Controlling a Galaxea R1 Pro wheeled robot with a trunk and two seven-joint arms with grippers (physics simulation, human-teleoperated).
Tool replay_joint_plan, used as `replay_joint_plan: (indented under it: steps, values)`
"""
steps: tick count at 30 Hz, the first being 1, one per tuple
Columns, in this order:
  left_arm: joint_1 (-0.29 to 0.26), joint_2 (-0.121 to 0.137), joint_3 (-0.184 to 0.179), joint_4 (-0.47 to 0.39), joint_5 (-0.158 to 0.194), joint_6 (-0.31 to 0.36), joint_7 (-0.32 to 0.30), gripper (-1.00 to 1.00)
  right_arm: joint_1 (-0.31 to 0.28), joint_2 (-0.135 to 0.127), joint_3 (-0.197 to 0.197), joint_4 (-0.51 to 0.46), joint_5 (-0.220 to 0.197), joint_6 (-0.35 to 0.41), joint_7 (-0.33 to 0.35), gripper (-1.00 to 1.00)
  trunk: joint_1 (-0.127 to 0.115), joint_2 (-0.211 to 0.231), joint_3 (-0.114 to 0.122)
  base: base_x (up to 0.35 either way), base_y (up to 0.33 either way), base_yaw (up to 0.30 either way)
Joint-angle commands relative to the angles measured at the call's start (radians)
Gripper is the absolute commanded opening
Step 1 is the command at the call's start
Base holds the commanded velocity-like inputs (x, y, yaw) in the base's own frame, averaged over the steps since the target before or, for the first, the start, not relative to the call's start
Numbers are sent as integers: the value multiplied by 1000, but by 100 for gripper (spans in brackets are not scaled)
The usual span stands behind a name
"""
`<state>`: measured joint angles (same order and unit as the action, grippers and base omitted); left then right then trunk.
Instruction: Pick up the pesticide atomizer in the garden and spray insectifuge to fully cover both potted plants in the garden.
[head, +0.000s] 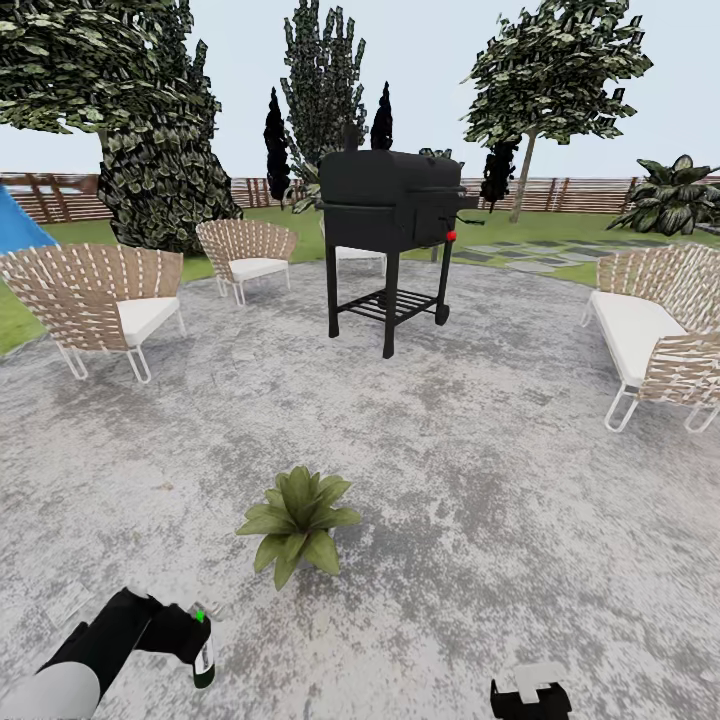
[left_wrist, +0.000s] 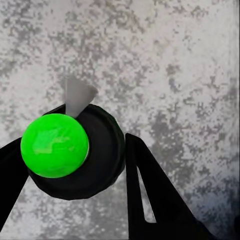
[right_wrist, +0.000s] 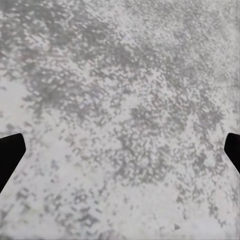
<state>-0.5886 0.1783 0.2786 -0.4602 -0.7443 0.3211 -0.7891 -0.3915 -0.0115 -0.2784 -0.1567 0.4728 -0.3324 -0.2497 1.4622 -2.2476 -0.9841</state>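
Note:
One potted plant (head: 297, 525), a low rosette of pointed green leaves, sits on the grey mottled patio (head: 480, 470) just ahead of me. The pesticide atomizer (head: 204, 655) is a dark bottle with a bright green top. It is held low at the head view's lower left, left of and nearer than the plant. My left gripper (head: 185, 640) is shut on it. In the left wrist view, the green top (left_wrist: 55, 145) and dark body sit between the black fingers (left_wrist: 150, 190), above bare patio. My right gripper (head: 530, 695) hangs low at the bottom right. Its fingertips (right_wrist: 10, 155) stand wide apart over the patio.
A black barbecue grill (head: 395, 215) stands at the patio's middle, beyond the plant. Wicker chairs (head: 100, 300) (head: 248, 255) stand at the left and a wicker sofa (head: 660, 335) at the right. Behind are lawn, stepping stones (head: 530, 255), a wooden fence (head: 580, 193) and trees.

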Motion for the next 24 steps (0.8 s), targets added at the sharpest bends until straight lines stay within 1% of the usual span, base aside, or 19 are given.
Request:
replay_joint_plan:
  steps: [1, 3, 5, 7, 9, 10, 11, 12, 13, 14, 15, 16, 18, 19, 21, 24]
  values:
    - [-2, -3, 6, -2, -6, 15, -10, -100, -1, 0, -8, 2, 10, -4, -4, 100, 0, 0, -1, 0, 0, 0]
    - [-5, -6, 4, -2, -7, 53, -14, -100, 0, 1, -8, 3, 10, -4, -4, 100, 0, 0, -1, 0, 0, 0]
    - [-13, -8, 3, -3, -5, 129, -19, -100, 1, 4, -8, 10, 10, -5, -5, 100, 0, 0, -1, 0, 0, 0]
    - [-38, -10, 2, -3, -5, 206, -35, -100, 2, 6, -8, 30, 10, -6, -5, 100, 0, 0, -1, 0, 0, 0]
    - [-68, -9, 0, -3, -6, 259, -72, -100, 2, 7, -9, 45, 10, -6, -6, 100, 0, 0, -1, 0, 0, 0]
    - [-75, -8, -3, -3, -6, 268, -85, -100, 2, 7, -10, 47, 10, -6, -6, 100, 0, 0, -1, 0, 0, 0]
    - [-89, -6, -13, -3, -9, 285, -112, -100, 2, 6, -12, 49, 10, -6, -6, 100, 0, 0, -1, 0, 0, 0]
    - [-103, -4, -30, -3, -15, 302, -142, -100, 2, 4, -18, 51, 9, -6, -6, 100, 0, 0, -1, 0, 0, 0]
    - [-116, -1, -55, -3, -24, 319, -175, -100, 2, 2, -30, 51, 9, -7, -6, 100, 0, 0, -1, 0, 0, 0]
    - [-127, 1, -83, -3, -36, 339, -208, -100, 2, 1, -53, 51, 7, -7, -7, 100, 0, 0, -1, 0, 0, 0]
    - [-137, 3, -111, -3, -48, 358, -240, -100, 2, 0, -84, 51, 3, -7, -7, 100, 0, 0, -1, 0, 0, 0]
    - [-140, 3, -124, -3, -54, 367, -257, -100, 2, 0, -103, 51, 1, -7, -7, 100, 0, 0, -1, 0, 0, 0]
    - [-149, 4, -167, -4, -77, 387, -314, -100, 2, -10, -175, 50, -5, -6, -4, 100, 0, 0, -1, 0, 0, 0]
    - [-151, 4, -182, -4, -87, 393, -331, -100, 2, -17, -198, 50, -6, -6, -2, 100, 0, 0, -1, 0, 0, 0]
    - [-154, 1, -203, -5, -107, 399, -350, -100, 2, -28, -221, 51, -5, -6, 1, 100, 0, 0, -1, 0, 0, 0]
    - [-157, -2, -213, -23, -128, 406, -361, -100, 2, -32, -233, 52, -4, -7, 2, 100, 0, 0, -1, 81, 0, 0]
